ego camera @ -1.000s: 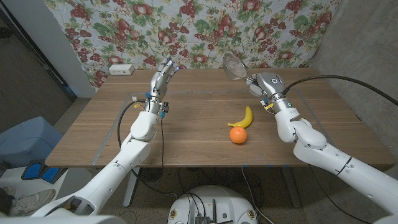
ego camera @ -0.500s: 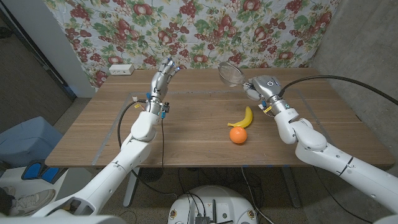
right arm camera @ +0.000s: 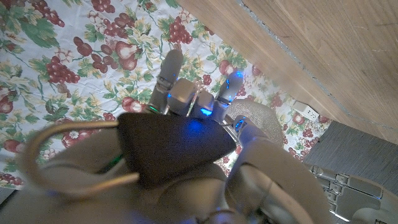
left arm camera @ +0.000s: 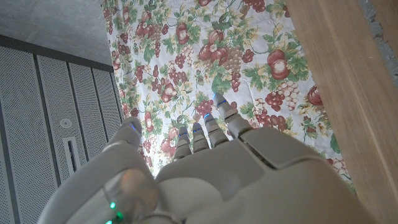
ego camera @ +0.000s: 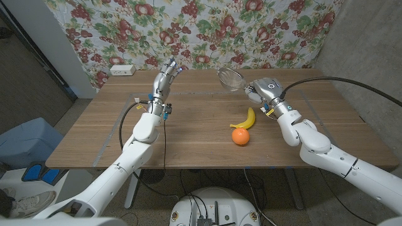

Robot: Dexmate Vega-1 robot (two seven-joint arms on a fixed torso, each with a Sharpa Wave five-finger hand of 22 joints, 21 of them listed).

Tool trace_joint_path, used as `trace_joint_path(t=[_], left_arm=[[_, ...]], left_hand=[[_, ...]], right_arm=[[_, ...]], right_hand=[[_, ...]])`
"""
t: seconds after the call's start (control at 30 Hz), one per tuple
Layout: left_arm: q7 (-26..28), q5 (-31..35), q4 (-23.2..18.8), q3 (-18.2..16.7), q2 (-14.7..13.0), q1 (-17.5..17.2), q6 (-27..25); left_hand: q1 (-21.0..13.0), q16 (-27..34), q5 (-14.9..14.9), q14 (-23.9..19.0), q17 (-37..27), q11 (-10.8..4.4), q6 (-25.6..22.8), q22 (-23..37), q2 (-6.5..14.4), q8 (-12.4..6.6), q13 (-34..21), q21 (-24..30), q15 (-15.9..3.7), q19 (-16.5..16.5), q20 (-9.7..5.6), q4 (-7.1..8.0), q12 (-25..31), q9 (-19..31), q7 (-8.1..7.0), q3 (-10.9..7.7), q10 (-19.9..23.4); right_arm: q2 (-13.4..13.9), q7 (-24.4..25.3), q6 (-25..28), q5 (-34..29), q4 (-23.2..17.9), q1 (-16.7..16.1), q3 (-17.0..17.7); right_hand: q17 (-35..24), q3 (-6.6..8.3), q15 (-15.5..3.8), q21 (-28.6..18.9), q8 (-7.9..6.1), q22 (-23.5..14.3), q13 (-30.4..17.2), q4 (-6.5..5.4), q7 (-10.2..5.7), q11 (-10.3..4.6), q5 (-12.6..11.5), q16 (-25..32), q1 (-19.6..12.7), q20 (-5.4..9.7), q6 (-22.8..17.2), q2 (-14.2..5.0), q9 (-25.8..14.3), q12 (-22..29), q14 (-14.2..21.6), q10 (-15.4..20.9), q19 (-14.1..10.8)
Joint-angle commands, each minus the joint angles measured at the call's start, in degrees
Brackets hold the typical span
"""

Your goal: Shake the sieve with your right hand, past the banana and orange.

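- The right hand (ego camera: 256,91) is shown raised above the far right part of the wooden table (ego camera: 188,135); its fingers are closed around the handle of the sieve (ego camera: 231,78), which is thereby held clear of the tabletop.
- The sieve's round mesh bowl is seen tilted, projecting from the hand toward the middle of the table's far edge, in front of the fruit-patterned cloth (ego camera: 207,31) hung behind the table.
- In the right wrist view, the dark handle (right arm camera: 171,146) with its wire hanging loop is seen clasped in the right hand (right arm camera: 205,155), and part of the mesh bowl (right arm camera: 252,118) is visible beyond the fingers.
- The banana (ego camera: 245,118) is laid on the table nearer the robot than the sieve; the orange (ego camera: 240,136) is placed just beside the banana's near end, apparently touching it.
- The left hand (ego camera: 166,76) is held nearly level above the far left part of the table, fingers extended and slightly apart, with nothing grasped; in the left wrist view the palm side of the left hand (left arm camera: 211,180) is shown with the fingertips directed at the cloth.
- A white box (ego camera: 122,69) is seen at the table's far left corner.
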State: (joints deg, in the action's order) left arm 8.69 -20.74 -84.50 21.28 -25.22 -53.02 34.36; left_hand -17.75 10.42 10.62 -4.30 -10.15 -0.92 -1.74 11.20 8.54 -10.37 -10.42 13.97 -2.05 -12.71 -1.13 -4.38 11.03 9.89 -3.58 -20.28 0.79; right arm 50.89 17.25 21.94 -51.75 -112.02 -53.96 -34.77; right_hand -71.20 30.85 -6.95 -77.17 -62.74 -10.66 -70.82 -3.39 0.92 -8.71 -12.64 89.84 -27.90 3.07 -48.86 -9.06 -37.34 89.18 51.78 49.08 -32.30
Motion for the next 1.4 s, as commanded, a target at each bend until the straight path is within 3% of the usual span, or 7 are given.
trace_joint_path(t=[0.03,0.33,0.47,0.8,1.4], left_arm=[[0.1,0.1,0.0,0.0,0.1,-0.1,0.3],[-0.5,-0.5,0.3,-0.2,-0.2,-0.1,0.4],[-0.8,-0.8,0.6,-0.3,-0.1,0.1,0.6],[-1.4,-1.2,1.2,-0.4,-0.3,0.3,1.1],[-1.7,-1.6,1.7,-0.5,-0.2,0.7,1.1]], left_hand=[[0.6,0.2,-0.2,0.1,-0.1,-0.15,-0.1,0.0,0.2,0.06,-0.1,-0.1,-1.54,-0.3,0.27,-0.01,0.2,0.0,0.17,-0.59,0.0],[0.8,0.2,-0.2,0.2,-0.1,-0.2,-0.1,0.0,0.1,0.06,-0.1,-0.1,-1.61,-0.3,0.28,-0.14,0.2,0.0,0.29,-0.76,0.0],[1.0,0.2,-0.2,0.1,-0.1,-0.23,0.0,0.0,0.1,0.08,-0.1,-0.2,-1.59,-0.3,0.2,-0.26,0.2,0.0,1.8,-0.94,0.0],[1.2,0.2,-0.2,0.2,-0.1,-0.27,0.1,0.0,0.1,0.09,-0.1,-0.2,-1.62,-0.3,0.07,-0.36,0.2,0.0,1.86,-1.08,0.0],[1.6,0.2,-0.2,0.2,-0.1,-0.27,0.2,0.0,0.1,0.08,-0.1,-0.2,-1.6,-0.3,0.04,-0.58,0.2,0.0,2.26,-1.42,0.1]], right_arm=[[-1.9,2.5,0.7,2.7,-0.2,-1.6,2.3],[-4.0,6.4,-1.0,10.4,-0.7,-3.3,5.9],[-5.5,8.6,-2.3,15.4,-1.0,-4.4,8.0],[-8.0,11.6,-5.6,25.0,-1.8,-6.1,11.8],[-6.6,11.6,-6.5,25.7,-1.0,-4.9,10.6]], right_hand=[[-0.1,0.34,-5.0,-0.2,-0.61,-0.1,0.0,0.3,0.83,-0.58,0.0,0.2,0.4,3.75,0.9,0.17,-0.1,0.1,-0.2,0.0,-0.1],[-0.1,0.43,-5.03,-0.3,-1.01,-0.1,0.0,0.41,0.96,-0.72,0.0,0.2,0.5,3.68,1.0,0.05,0.1,0.2,-0.1,0.3,-0.2],[-0.1,0.48,-5.04,-0.3,-1.22,-0.1,0.0,0.45,1.02,-0.7,0.0,0.3,0.6,3.62,1.0,-0.03,0.1,0.3,0.1,0.6,-0.5],[-0.1,0.69,-5.06,-0.7,-1.89,-0.1,0.0,0.56,0.93,-0.81,0.1,0.3,0.7,3.53,1.2,-0.29,-0.1,0.4,0.7,1.3,-1.2],[-0.1,0.95,-5.03,-0.8,-2.54,-0.1,0.0,0.59,0.98,-1.07,0.2,0.2,0.9,3.72,1.6,-0.37,0.0,0.3,1.0,1.2,-1.1]])
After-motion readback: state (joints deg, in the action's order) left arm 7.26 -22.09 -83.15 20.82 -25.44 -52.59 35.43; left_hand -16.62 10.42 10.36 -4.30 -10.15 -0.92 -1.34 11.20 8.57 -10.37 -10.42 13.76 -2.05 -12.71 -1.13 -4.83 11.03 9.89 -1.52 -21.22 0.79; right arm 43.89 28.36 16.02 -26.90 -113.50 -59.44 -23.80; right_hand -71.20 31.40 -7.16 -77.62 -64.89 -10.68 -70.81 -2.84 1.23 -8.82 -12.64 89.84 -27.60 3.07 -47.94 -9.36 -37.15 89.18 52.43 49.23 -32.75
